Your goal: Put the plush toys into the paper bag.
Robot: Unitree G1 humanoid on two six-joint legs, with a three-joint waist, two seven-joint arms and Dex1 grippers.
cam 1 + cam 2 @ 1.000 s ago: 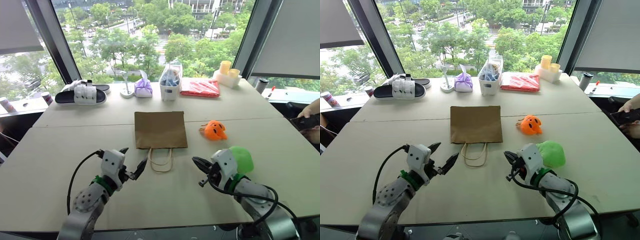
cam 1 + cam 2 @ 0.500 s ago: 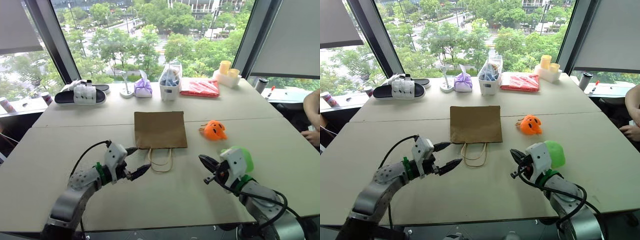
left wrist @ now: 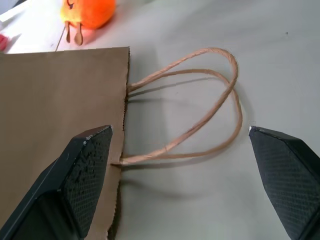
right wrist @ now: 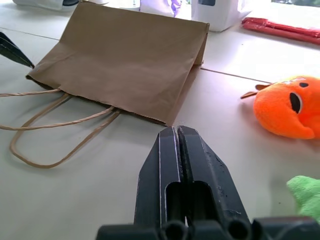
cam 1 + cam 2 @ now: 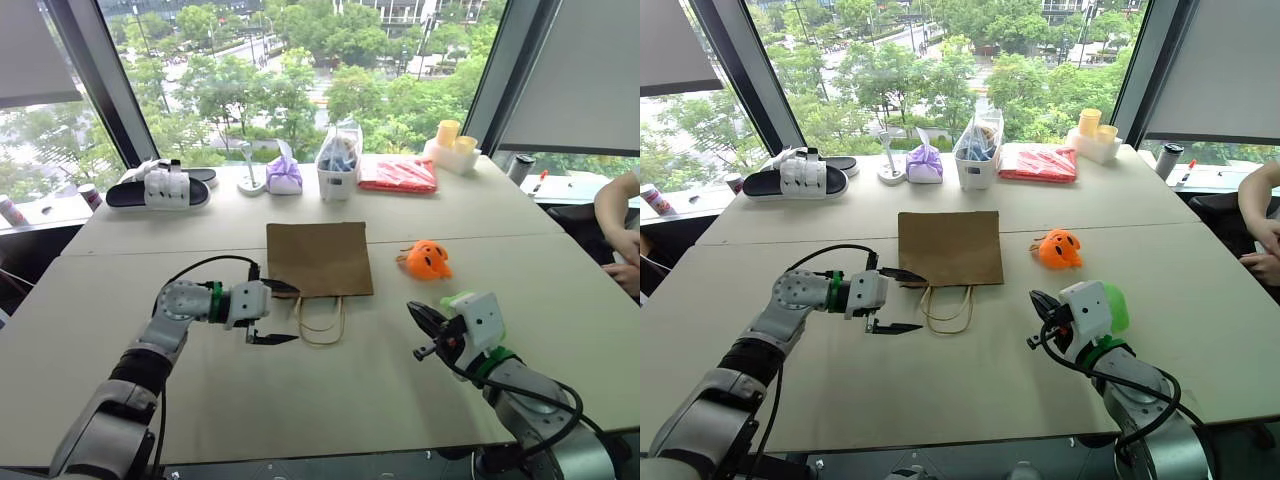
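Paper bag (image 5: 319, 258) lies flat on the table (image 5: 330, 390), roughly centre, mouth edge toward the robot w/ both twisted loop handles (image 5: 321, 322) splayed on the tabletop in front of it. Bag looks closed/flattened, nothing in it that can be seen.

Left gripper (image 5: 276, 313) sits at the bag's near-left corner, pointing across toward the robot's right. Fingers spread wide, nothing between them except air: one fingertip over the bag's mouth edge near the corner, the other lower, out over bare table next to the handles. In the left wrist view the two black fingers (image 3: 80, 175) straddle the handle loops and the bag's mouth edge; can't tell if either pad is touching paper.

Right gripper (image 5: 423, 323) is on the robot's right side, near edge of table, well apart from the bag. Fingers pressed together tight, empty. Right wrist view shows them as a single closed wedge aimed toward the bag's right corner.

Orange plush (image 5: 430, 259) rests on the table just right of the bag, dark face marks showing, not touching the bag. Green plush (image 5: 1117, 306) is close behind the right gripper's white body, mostly hidden by it; a corner of green fuzz also shows in the right wrist view. Neither toy is held.

Far edge of table: black & white sandals (image 5: 158, 187), purple pouch (image 5: 284, 175), white container w/ clear bag (image 5: 339, 163), red packet (image 5: 399, 174), yellow cups (image 5: 451, 135).
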